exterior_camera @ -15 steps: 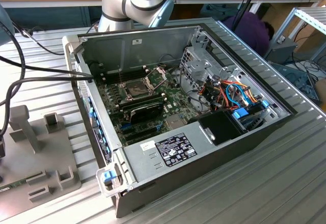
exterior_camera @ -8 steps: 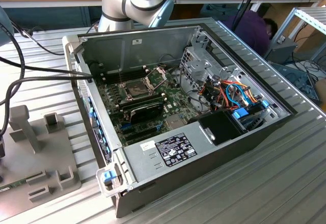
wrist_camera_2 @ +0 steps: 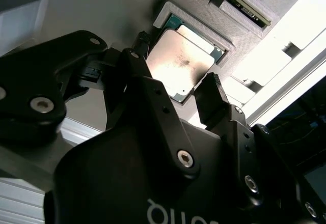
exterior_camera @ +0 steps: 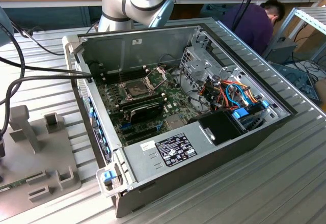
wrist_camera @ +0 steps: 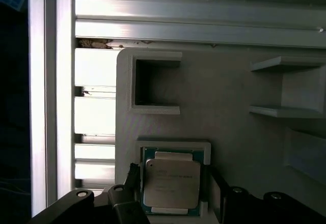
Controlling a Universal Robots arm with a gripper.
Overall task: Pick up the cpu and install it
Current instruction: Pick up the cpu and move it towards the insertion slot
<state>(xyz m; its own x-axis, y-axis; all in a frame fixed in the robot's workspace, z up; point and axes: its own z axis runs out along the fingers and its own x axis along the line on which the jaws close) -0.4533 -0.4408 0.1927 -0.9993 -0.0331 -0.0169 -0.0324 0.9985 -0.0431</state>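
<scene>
1. The cpu (wrist_camera: pixel 170 183) (wrist_camera_2: pixel 183 63) lies flat, metal top up, in a shallow square recess of a grey holder (wrist_camera: pixel 229 107) (wrist_camera_2: pixel 102 5). A green margin shows around the metal top in both wrist views.
2. The gripper (wrist_camera: pixel 174 180) (wrist_camera_2: pixel 175 68) hangs directly over the cpu. Its two black fingers (wrist_camera_2: pixel 210 91) stand spread, one to either side of the chip. A gap shows on each side, and they have hold of nothing.
3. In the first wrist view the holder carries an open-sided pocket just beside the cpu recess, with shelf-like ledges further off. In the second wrist view a thin circuit board (wrist_camera_2: pixel 239 2) stands on edge in a slot near the recess.
4. The holder rests on a ribbed aluminium table (wrist_camera: pixel 178 25) (exterior_camera: pixel 254 183).
5. In the exterior view the holder (exterior_camera: pixel 30 147) lies at the exterior view's left of an open computer case (exterior_camera: pixel 168 152), well apart from the board inside it.
6. On that board the dark socket (exterior_camera: pixel 136 87) is uncovered, with its hinged metal frame (exterior_camera: pixel 158 74) raised just beside it.
7. The arm (exterior_camera: pixel 137 0) rises behind the case.
8. A person (exterior_camera: pixel 254 23) is bent over at the far side, at the exterior view's right.
</scene>
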